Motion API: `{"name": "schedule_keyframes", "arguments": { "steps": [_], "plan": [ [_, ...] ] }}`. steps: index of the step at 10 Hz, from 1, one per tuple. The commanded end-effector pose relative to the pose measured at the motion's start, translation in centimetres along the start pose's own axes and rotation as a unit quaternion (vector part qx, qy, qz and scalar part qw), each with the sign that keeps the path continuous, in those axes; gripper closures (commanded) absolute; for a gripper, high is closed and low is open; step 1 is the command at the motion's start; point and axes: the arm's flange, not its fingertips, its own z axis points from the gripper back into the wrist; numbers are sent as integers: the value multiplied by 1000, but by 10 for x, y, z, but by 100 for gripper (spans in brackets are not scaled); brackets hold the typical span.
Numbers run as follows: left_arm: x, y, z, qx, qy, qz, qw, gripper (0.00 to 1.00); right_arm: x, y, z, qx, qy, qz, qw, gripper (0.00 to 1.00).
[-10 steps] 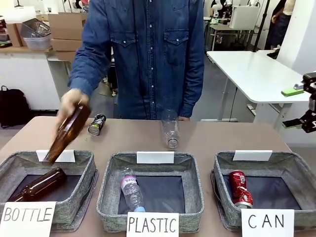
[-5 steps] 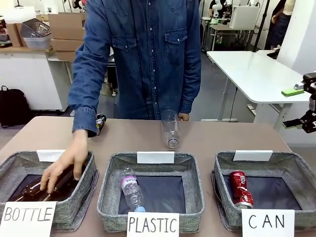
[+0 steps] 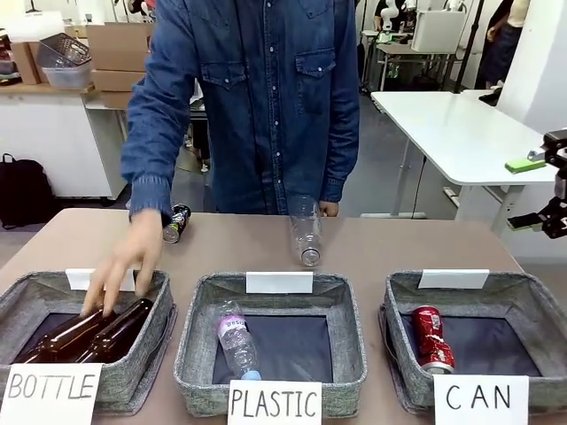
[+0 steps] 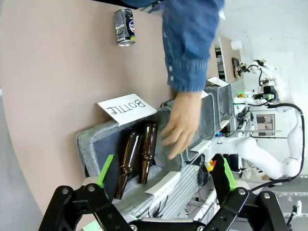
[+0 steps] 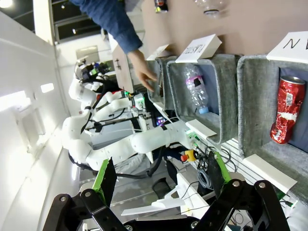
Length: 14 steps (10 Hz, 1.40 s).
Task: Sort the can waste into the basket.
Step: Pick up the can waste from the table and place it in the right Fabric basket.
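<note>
- The basket (image 3: pixel 532 297) signed "CAN", at the right end of a row of three grey felt baskets, is seen to hold one red can (image 3: pixel 431 338); it lies on its side on the dark bottom, toward the basket's left wall.
- The dark, silvery can (image 3: pixel 176 222) is found outside every basket, lying on the table (image 3: pixel 425 243) at the far side, behind the "BOTTLE" basket (image 3: pixel 133 367) and just beside the person's denim sleeve.
- Two brown glass bottles (image 3: pixel 93 330) are laid side by side in the "BOTTLE" basket; the person's hand (image 3: pixel 124 266) is held over its far rim, fingers pointing down toward them.
- One clear plastic bottle (image 3: pixel 236 341) is held in the middle "PLASTIC" basket (image 3: pixel 190 359), cap toward the front wall.
- A second clear plastic bottle (image 3: pixel 306 232) is left on the table behind the middle basket.
- The left gripper (image 4: pixel 167 157) is shown with its jaws spread wide and nothing between them, off to the side of the "BOTTLE" basket.
- The right gripper (image 5: pixel 163 158) is likewise spread wide and nothing is held in it.
</note>
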Motion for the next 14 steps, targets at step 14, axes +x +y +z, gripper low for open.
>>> {"name": "schedule_keyframes", "arguments": {
  "steps": [14],
  "plan": [
    [134, -33, -403, 285, 79, -164, 941, 0, 0, -2, 2, -3, 5, 13, 1000, 0]
  ]
}}
